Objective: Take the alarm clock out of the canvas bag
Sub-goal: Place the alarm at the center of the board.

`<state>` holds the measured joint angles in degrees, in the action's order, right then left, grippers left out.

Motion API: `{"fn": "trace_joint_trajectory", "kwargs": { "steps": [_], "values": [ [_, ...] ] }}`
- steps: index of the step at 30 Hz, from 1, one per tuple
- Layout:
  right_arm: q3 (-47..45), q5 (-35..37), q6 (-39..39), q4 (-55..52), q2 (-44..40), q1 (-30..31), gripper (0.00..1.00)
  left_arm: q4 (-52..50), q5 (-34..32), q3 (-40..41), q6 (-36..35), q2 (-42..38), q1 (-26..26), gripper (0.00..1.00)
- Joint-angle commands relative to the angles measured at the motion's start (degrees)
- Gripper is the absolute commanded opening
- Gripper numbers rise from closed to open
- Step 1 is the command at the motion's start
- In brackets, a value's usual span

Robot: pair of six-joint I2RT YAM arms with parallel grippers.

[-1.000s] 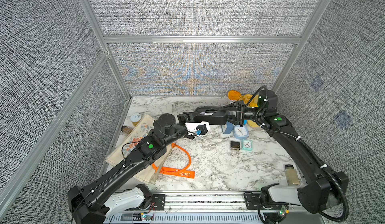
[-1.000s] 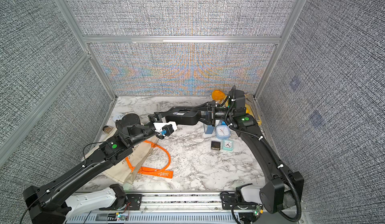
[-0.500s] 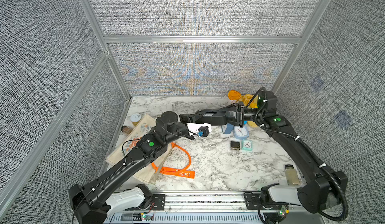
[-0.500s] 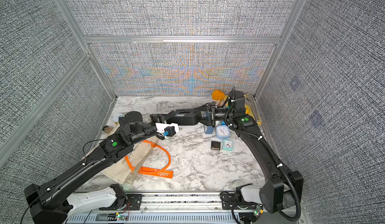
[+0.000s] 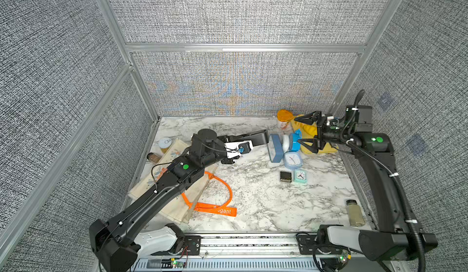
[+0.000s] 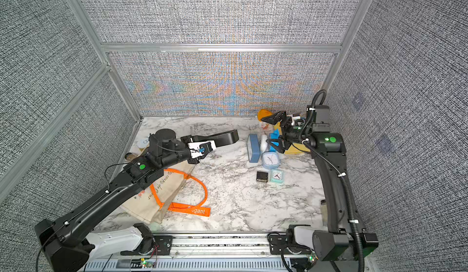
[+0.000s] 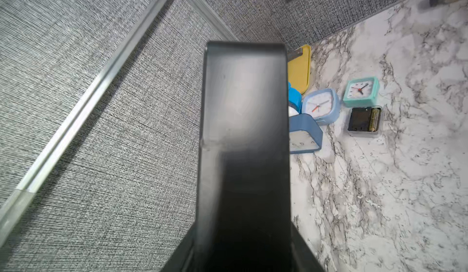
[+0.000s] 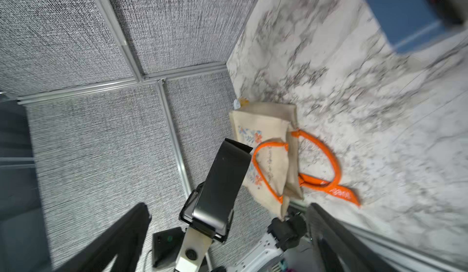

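Standing on edge on the table (image 5: 255, 207) in both top views: blue alarm clock (image 5: 274, 148) (image 6: 254, 148), out of the canvas bag (image 5: 174, 210) (image 6: 144, 205) and well apart from it, toward the right arm's side. Bag lies flat under the left arm, same as a second ago. Back then the right gripper (image 5: 298, 129) (image 6: 266, 129) was reached in over the clock, jaws narrower. Now it's pulled back beyond the clock, farther from the bag, jaws spread wide, holding nothing. Meanwhile the left gripper (image 5: 264, 136) (image 6: 234, 135) barely moved, the tip of the black object it holds just beside the clock on the bag side. Its jaws are part open, closed on that object.

Left wrist: a black object held between the fingers fills mid-frame, clock (image 7: 305, 134) beside it. Gripper holding the black object.

Right wrist: both fingers (image 8: 121, 232) far apart, gripping nothing. Bag (image 8: 268, 161) flat on the marble, left gripper (image 8: 238, 146) between camera and bag.
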<state>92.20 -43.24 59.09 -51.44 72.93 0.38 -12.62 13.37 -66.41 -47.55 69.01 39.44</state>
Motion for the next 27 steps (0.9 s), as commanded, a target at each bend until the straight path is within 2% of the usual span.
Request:
{"fn": "trace_joint_trajectory", "kwargs": {
  "steps": [1,5,11,18,21,24,27],
  "values": [
    [4.5,12.9,-17.3,-13.2,0.1,-0.1,0.99,-0.8,5.6,-1.5,-0.7,2.9,-3.3,0.29],
    [6.8,20.3,-27.0,-19.4,-0.8,-0.1,0.99,-1.9,6.2,-2.5,-5.2,8.0,-5.5,0.27],
    [5.5,23.6,-34.9,-23.0,-2.2,0.0,0.99,-2.2,6.3,-6.2,-10.2,17.0,-7.0,0.28],
    [1.4,26.5,-36.8,-23.7,-3.2,1.6,0.99,-5.2,10.3,-13.4,-13.0,27.7,-8.6,0.28],
    [1.3,27.4,-37.0,-24.2,-3.0,2.3,0.99,-10.6,10.9,-19.3,-15.6,33.5,-8.9,0.28],
    [1.3,27.8,-37.0,-24.9,-2.6,3.0,0.99,-15.2,9.2,-24.8,-14.0,38.5,-9.1,0.28],
    [1.1,28.3,-36.9,-25.4,-2.1,3.9,0.99,-17.8,10.5,-28.1,-15.1,42.2,-9.7,0.28]
  ]
}}
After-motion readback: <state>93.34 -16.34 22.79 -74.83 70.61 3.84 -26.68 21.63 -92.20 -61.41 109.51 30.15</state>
